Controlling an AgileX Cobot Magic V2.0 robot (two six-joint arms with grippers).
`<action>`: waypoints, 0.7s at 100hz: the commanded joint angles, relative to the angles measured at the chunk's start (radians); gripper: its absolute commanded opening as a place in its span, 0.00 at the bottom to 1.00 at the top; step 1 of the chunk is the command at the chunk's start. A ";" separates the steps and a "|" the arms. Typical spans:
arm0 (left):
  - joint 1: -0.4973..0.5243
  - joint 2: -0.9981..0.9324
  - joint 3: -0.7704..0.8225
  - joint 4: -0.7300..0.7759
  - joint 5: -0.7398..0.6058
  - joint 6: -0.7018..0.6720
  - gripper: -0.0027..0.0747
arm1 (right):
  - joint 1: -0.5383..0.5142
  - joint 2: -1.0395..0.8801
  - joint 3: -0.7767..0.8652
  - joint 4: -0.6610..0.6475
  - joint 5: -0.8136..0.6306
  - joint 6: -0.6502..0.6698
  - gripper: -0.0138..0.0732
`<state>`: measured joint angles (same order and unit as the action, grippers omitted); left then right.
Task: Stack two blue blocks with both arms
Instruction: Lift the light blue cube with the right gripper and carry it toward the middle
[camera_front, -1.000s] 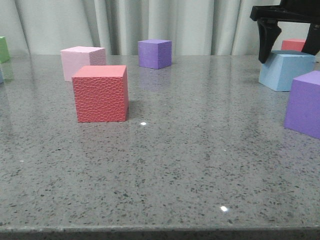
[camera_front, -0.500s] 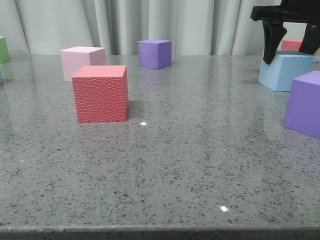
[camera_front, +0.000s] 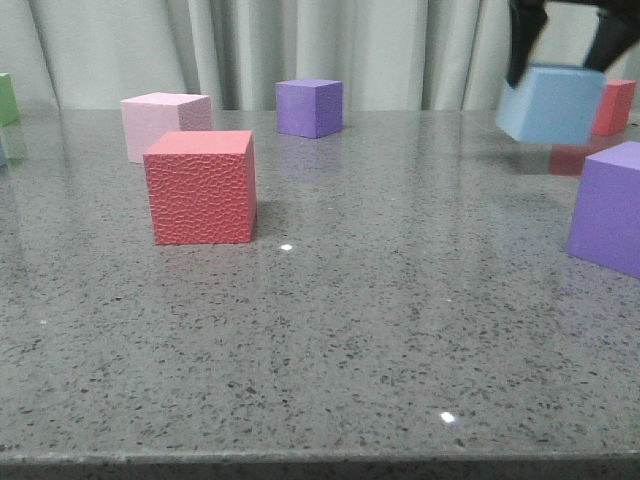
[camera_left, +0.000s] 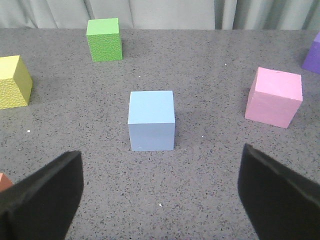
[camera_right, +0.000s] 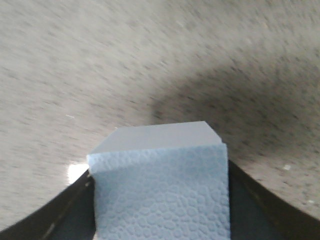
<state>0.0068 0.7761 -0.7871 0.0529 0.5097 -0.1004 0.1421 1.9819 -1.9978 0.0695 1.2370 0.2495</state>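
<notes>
My right gripper (camera_front: 565, 45) is shut on one blue block (camera_front: 550, 103) and holds it clear of the table at the far right of the front view. In the right wrist view that block (camera_right: 162, 187) fills the space between the black fingers (camera_right: 260, 210). The other blue block (camera_left: 151, 120) rests on the table in the left wrist view, ahead of my left gripper (camera_left: 160, 195). That gripper is open, its two black fingers (camera_left: 42, 197) spread wide, with nothing between them. The left gripper is out of the front view.
The front view holds a red cube (camera_front: 201, 186), a pale pink cube (camera_front: 165, 122), a purple cube (camera_front: 310, 106), a second purple cube (camera_front: 608, 205) at right and a small red cube (camera_front: 614, 105) behind it. Around the resting blue block are a green cube (camera_left: 104, 39), a yellow cube (camera_left: 14, 82) and a pink cube (camera_left: 274, 97).
The right gripper closed on the blue block, lifted it off the table and carried it slightly left. The small red cube behind it is now partly uncovered.
</notes>
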 joint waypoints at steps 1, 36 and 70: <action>-0.004 0.000 -0.035 0.003 -0.063 -0.001 0.81 | 0.048 -0.054 -0.080 -0.018 0.033 0.054 0.64; -0.004 0.000 -0.035 0.003 -0.061 -0.001 0.81 | 0.255 -0.041 -0.130 -0.091 -0.013 0.238 0.64; -0.004 0.000 -0.035 0.003 -0.029 -0.001 0.81 | 0.367 0.034 -0.139 -0.079 -0.079 0.313 0.64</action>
<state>0.0068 0.7761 -0.7871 0.0546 0.5355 -0.1004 0.4901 2.0629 -2.0992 0.0000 1.2224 0.5407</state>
